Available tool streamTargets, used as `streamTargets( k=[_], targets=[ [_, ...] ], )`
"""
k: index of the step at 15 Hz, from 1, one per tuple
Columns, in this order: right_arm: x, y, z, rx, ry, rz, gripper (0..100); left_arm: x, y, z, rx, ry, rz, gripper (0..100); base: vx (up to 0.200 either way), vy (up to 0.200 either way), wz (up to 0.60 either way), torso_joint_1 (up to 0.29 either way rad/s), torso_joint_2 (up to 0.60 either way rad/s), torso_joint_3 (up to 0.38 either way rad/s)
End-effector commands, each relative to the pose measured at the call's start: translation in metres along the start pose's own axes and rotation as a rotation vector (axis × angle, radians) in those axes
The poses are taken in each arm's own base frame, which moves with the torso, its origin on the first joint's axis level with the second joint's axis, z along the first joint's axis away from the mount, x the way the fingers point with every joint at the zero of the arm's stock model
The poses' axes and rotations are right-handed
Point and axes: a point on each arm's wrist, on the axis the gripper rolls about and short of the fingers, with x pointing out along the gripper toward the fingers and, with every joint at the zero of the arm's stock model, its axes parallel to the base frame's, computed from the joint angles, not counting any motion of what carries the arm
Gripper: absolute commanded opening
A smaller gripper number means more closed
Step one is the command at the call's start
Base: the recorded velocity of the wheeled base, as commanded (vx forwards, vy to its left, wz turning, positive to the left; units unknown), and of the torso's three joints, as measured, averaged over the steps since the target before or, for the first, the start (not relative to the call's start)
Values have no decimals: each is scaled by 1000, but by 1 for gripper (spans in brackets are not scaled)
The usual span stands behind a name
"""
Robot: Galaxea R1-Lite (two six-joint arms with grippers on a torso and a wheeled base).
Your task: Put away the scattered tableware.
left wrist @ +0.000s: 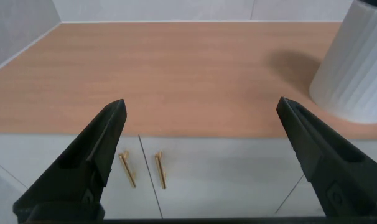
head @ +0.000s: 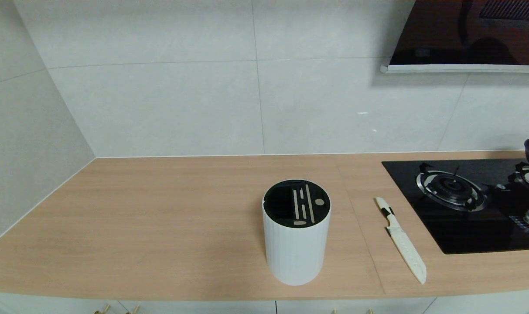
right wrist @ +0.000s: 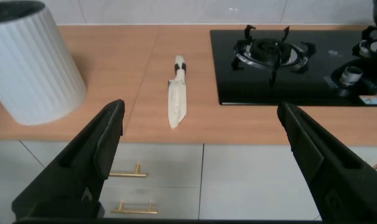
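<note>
A white ribbed cylindrical knife holder (head: 296, 244) stands upright on the light wooden table (head: 159, 209), near its front edge. To its right, apart from it, a white kitchen knife (head: 401, 244) lies flat, handle toward the wall, just left of the black glass gas hob (head: 465, 226).

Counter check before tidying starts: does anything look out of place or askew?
The knife lies loose on the counter between the slotted holder and the gas hob, blade tip near the front edge, not in a slot. Nothing else stands out.
</note>
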Motion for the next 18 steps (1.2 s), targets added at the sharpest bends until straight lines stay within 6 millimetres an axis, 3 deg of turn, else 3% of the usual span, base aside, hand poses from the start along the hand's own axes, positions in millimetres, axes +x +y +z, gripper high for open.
streamTargets(
  k=[1,14,15,16,18],
  targets=[
    [0,0,0,0,1,1,100,0,0,0,0,0,1,100,0,0,0,0,0,0],
    [0,0,0,-16,-1,1,100,0,0,0,1,0,1,100,0,0,0,0,0,0],
    [-6,0,22,-9,-97,3,100,0,0,0,1,0,1,100,0,0,0,0,0,0],
    [-6,0,31,-6,-100,9,100,0,0,0,0,0,1,100,0,0,0,0,0,0],
    [10,-1,44,-28,30,20,100,0,0,0,0,0,1,100,0,0,0,0,0,0]
  ],
)
